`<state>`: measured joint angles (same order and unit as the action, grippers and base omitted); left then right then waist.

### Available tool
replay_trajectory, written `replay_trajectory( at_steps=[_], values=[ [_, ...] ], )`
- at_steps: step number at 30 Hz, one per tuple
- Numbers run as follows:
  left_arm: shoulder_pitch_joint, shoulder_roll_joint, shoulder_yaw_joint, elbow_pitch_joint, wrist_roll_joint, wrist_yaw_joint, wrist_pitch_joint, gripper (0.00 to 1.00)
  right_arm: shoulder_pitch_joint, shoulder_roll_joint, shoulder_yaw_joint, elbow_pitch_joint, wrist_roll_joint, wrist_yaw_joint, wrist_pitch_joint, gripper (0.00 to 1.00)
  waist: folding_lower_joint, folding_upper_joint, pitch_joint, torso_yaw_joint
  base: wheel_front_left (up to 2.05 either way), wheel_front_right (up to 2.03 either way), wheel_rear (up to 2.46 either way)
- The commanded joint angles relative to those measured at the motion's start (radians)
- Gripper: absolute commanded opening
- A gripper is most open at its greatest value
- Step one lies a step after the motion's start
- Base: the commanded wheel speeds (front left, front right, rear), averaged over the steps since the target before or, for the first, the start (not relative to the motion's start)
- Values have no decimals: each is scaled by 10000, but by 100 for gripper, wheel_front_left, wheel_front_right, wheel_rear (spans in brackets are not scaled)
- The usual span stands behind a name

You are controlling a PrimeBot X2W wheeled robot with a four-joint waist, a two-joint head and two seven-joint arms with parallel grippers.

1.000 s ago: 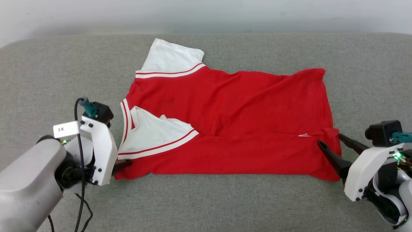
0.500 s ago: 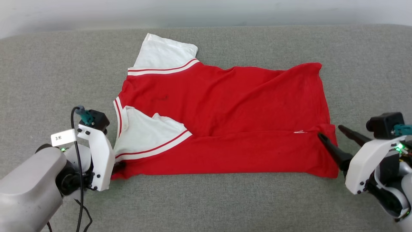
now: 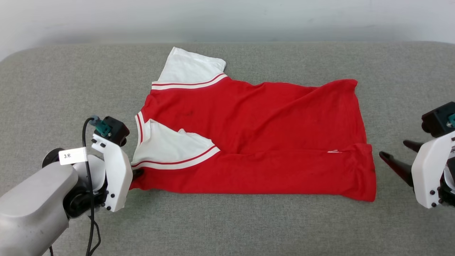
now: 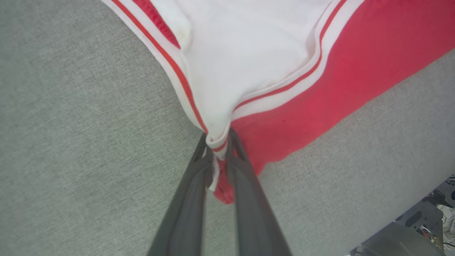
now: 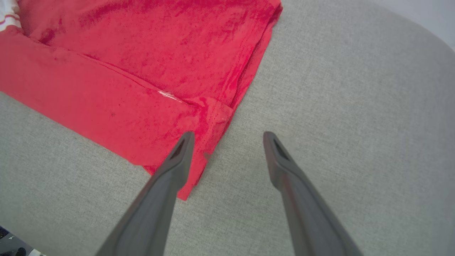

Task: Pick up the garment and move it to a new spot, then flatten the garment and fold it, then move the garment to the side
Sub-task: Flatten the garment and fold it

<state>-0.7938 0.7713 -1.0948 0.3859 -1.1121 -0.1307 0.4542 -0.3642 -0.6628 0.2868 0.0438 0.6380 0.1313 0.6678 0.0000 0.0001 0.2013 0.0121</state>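
By the garment (image 3: 263, 135), at its near collar-side corner, the left hand (image 3: 137, 173) has its fingertips mostly hidden behind its white casing (image 3: 115, 174). Beyond the garment's hem, the right hand (image 3: 394, 149) is cut off at the wrist.

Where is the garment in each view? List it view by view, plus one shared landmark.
Head view: the garment lies spread across the middle.
Left wrist view: upper right, its corner pinched by the left gripper.
Right wrist view: upper left, beside the open right gripper.
Shared landmark: the white sleeve trim.
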Motion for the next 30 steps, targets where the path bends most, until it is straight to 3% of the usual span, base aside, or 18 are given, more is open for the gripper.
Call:
replay_trajectory(
  at_steps=[1,9,22,23,24,25,30],
  values=[
    [-142,2,-67,-108,5,22,-81,0,-89,-85,67,-80,78,-12,352,100,0,-1,44,43,0,0,0],
    [-535,-123,-276,-340,151,22,-298,0,-59,304,589,433,139,-12,1589,100,0,-1,418,279,0,0,0],
    [-644,-242,-473,-143,178,22,-719,0,121,1408,1784,2700,100,-8,733,100,0,-1,780,435,0,0,0],
    [-601,-244,-484,-118,156,22,-746,0,92,1397,1865,2772,133,-6,645,94,0,-1,752,420,0,0,0],
    [-552,-239,-488,-89,130,22,-786,0,46,1348,1933,2826,167,-6,519,19,0,-1,708,399,0,0,0],
    [-496,-225,-499,-55,103,22,-803,0,-16,1291,1948,2856,196,-8,368,0,0,-1,652,372,0,0,0],
    [-145,-92,-471,4,-90,22,-1022,0,-185,910,1798,2802,500,-11,-258,0,0,-1,193,222,0,0,0]
  ],
)
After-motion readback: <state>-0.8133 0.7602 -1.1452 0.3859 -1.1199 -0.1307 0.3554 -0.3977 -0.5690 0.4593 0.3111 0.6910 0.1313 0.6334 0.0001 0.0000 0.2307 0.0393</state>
